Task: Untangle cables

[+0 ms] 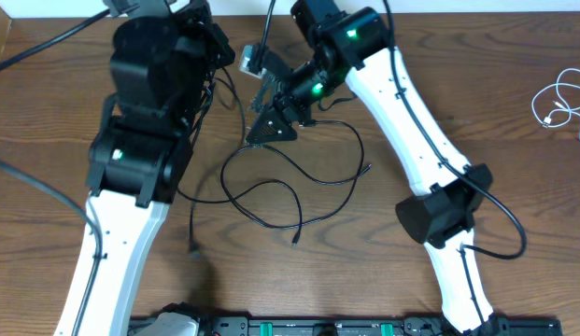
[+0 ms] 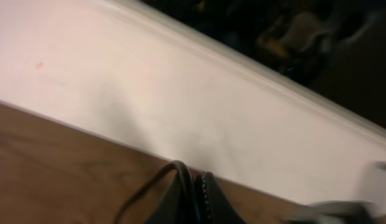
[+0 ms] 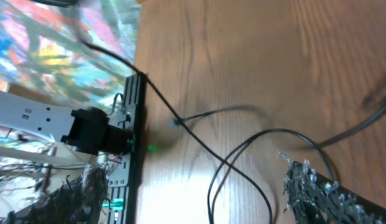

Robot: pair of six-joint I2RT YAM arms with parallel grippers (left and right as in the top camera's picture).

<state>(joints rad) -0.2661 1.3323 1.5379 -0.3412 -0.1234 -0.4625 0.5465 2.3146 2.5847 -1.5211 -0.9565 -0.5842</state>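
Long black cables (image 1: 291, 179) lie in crossed loops on the wooden table (image 1: 383, 280). One strand climbs toward my left gripper (image 1: 215, 73). In the left wrist view that gripper (image 2: 196, 198) is shut on a black cable (image 2: 174, 167), which arches over its fingertips. My right gripper (image 1: 269, 129) hovers well above the loops. Its frayed fingers (image 3: 320, 193) stand wide apart, open, with two crossing black cables (image 3: 241, 154) on the wood between them, untouched. A white cable (image 1: 562, 101) lies coiled at the far right edge.
A black rail with green clips (image 1: 318, 327) runs along the table's front edge. Thicker black arm cables trail off the left side (image 1: 37, 191) and loop beside the right arm's base (image 1: 500, 245). A white wall (image 2: 180, 87) borders the table's back.
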